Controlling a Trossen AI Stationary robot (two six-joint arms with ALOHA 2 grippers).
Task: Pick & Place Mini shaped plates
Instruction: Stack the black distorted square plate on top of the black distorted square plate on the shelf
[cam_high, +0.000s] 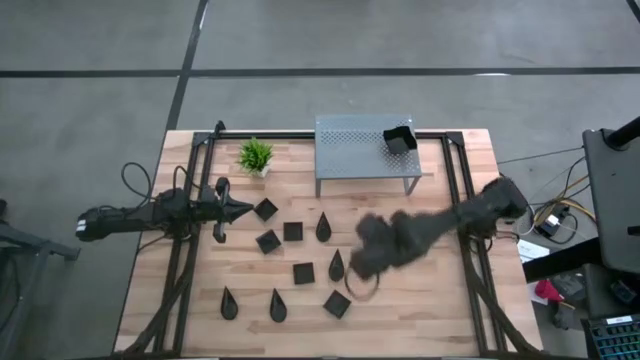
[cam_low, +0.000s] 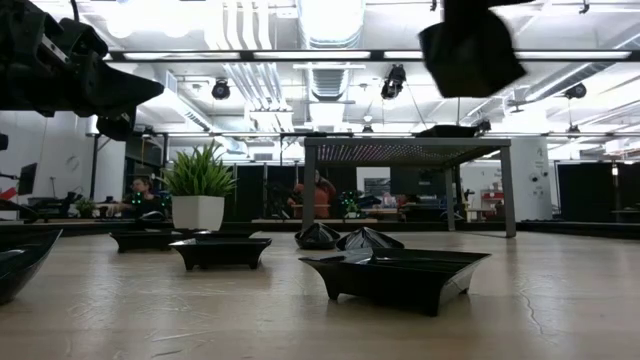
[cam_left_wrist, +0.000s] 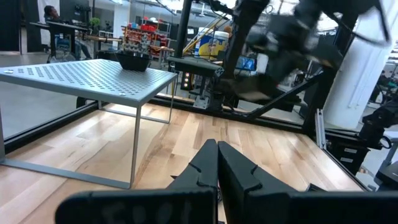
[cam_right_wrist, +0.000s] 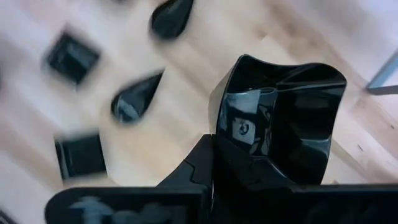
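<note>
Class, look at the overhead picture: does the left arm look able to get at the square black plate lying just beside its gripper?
Probably yes. The left gripper, shut and carrying nothing, sits right next to that square plate, with bare table between them. The right gripper is farther over, shut on another plate.

Glossy black deep square plate (cam_right_wrist: 280, 118), black teardrop plates (cam_high: 324, 228), grey perforated metal shelf (cam_high: 350, 145), green potted plant (cam_high: 255, 155), white pot (cam_low: 198, 212), pale wood tabletop (cam_high: 400, 310)

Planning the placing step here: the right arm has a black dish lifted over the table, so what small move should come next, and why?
Probably carry it toward the grey shelf. The right tool is shut on a deep square dish, raised clear of the dishes on the table, and one dish already sits on that shelf. The left tool waits by the plant.
</note>
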